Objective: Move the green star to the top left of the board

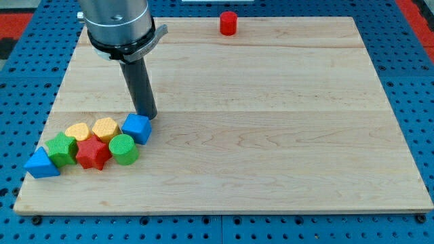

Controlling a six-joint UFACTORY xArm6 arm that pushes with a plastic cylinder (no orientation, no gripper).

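Note:
The green star point(62, 149) lies near the board's bottom left, in a tight cluster of blocks. It touches a blue triangle point(42, 164) on its left and a red star point(93, 153) on its right. My tip point(145, 118) rests on the board just above a blue cube point(136, 127) at the cluster's right end, touching it or nearly so. The tip is well to the right of the green star, with other blocks between them.
Two yellow blocks point(78, 131) point(105, 127) sit above the red star. A green cylinder point(123, 149) sits right of the red star. A red cylinder point(228, 23) stands at the board's top edge. The wooden board point(271, 135) lies on a blue pegboard.

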